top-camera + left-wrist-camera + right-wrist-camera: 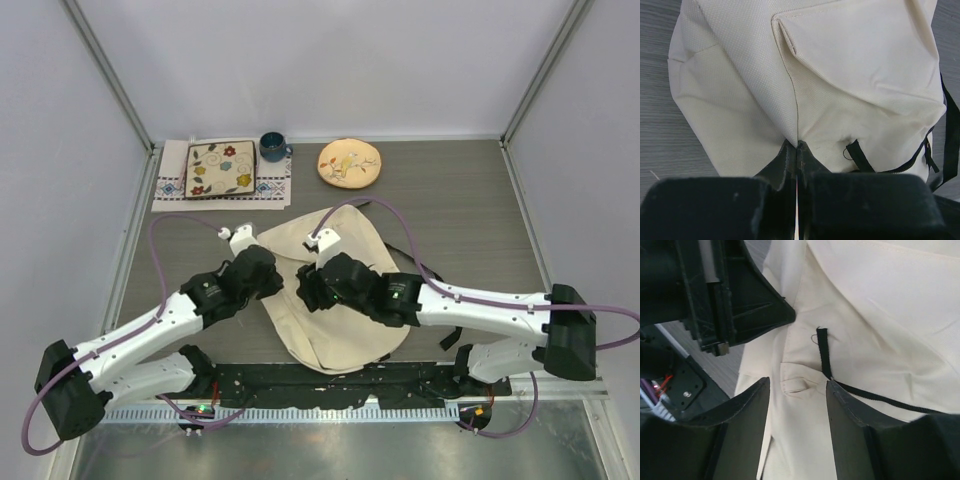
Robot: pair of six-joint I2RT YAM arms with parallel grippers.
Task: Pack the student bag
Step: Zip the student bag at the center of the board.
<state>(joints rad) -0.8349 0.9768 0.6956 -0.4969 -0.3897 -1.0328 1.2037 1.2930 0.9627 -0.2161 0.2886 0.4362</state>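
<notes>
Cream student bag [335, 345] lying flat on the table [470, 215], left gripper [797, 149] pinching a fabric fold at the bag's left edge, right gripper [796, 386] hovering over the bag, fingers spread, blue cup [272, 147] and floral plate [350, 162] sitting beyond the bag.

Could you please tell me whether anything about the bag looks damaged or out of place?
Only a small flaw: a loose thread curls off the end of the black zipper tape on the student bag, just ahead of the open right claw. Nothing else stands out.
</notes>
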